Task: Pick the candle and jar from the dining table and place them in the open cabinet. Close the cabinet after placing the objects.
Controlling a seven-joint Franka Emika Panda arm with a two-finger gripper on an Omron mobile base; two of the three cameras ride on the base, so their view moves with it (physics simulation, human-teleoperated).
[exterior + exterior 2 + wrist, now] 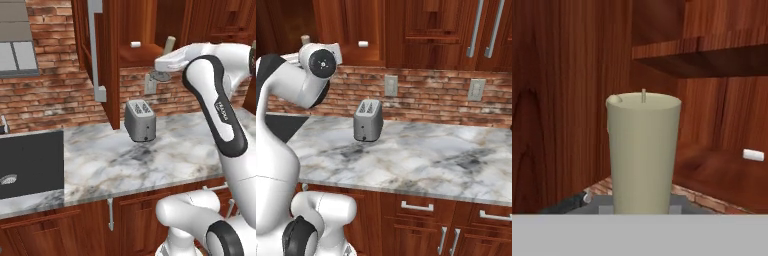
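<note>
Left base view, cabinet door: the tall reddish cabinet [107, 55] stands open, its door swung out at the left with a long silver handle [95, 47] down its edge.
Left base view, shelf: a small white object [135, 44] lies on the lower shelf inside.
Left base view, toaster: the silver toaster [139, 120] sits on the marble worktop [125, 160] below the cabinet, well clear of the arm.
Left base view, candle: the candle [169, 45] is raised at the cabinet's mouth, tilted, its grey foot [161, 76] below the robot's wrist.
Hand view, grip: the gripper [643, 202] is narrowed around the candle's base, the cream stick rising straight ahead with its wick up.
Hand view, target: bare shelf floor lies just beyond the candle.
Step in hand: carrying the candle into the cabinet, I judge.
Next move: reach further in, lower the foot flat onto the shelf, then let go; the jar comes after.
</note>
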